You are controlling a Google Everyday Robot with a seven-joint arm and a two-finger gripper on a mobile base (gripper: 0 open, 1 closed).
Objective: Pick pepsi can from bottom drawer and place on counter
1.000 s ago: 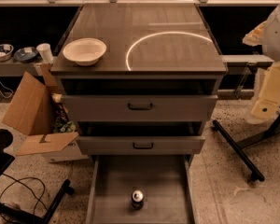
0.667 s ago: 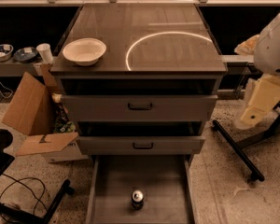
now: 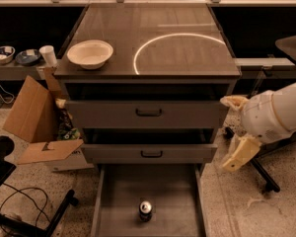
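1. The pepsi can [image 3: 145, 210] stands upright on the bare floor of the bottom drawer [image 3: 177, 191], near the drawer's front edge and roughly midway between its 2 side walls. Nothing touches it.
2. The bottom drawer is pulled out wide, so the can is open to reach from above. The 2 drawer fronts above it [image 3: 148, 113] sit only a little way out.
3. The gripper [image 3: 229, 132] hangs to the right of the cabinet, level with those upper drawer fronts, well above the can and off to its right. Its 2 pale fingers [image 3: 241, 154] are spread apart with nothing between them.
4. By my reading, the task has barely begun: no grasp is made, the can is not lifted, and nothing has been placed.
5. What is left: bring the gripper over the drawer, lower it around the can, close on it, lift it clear of the drawer walls, and carry it up.
6. The counter [image 3: 153, 38] has plenty of bare glossy surface for the can. Only a white bowl [image 3: 90, 53] sits on it, at the front left corner, so the centre or right side looks like the easier place to set the can down.
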